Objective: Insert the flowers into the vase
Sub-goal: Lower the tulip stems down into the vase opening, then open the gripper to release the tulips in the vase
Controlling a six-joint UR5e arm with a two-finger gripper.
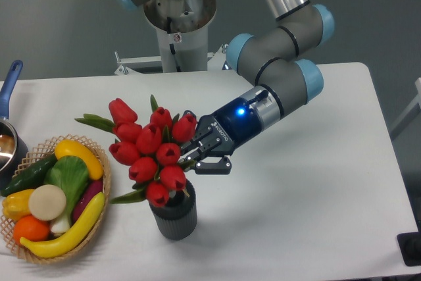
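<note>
The flowers point(150, 153), a bunch of red closed tulip heads with narrow green leaves, are held roughly upright with the heads pointing up. My gripper point(199, 153) comes in from the right and is shut on the stem end of the bunch, which is mostly hidden behind the heads. The vase point(173, 217), a small dark grey ribbed cylinder, stands upright on the white table just below the bunch. The lowest tulip heads overlap the vase mouth and hide most of it. I cannot tell whether any stem is inside the vase.
A wicker basket point(99, 218) with several toy vegetables sits at the front left, close to the vase. A pot with a blue handle point(11, 80) is at the left edge. The metal robot base column point(177, 21) stands at the back of the table point(296, 215).
</note>
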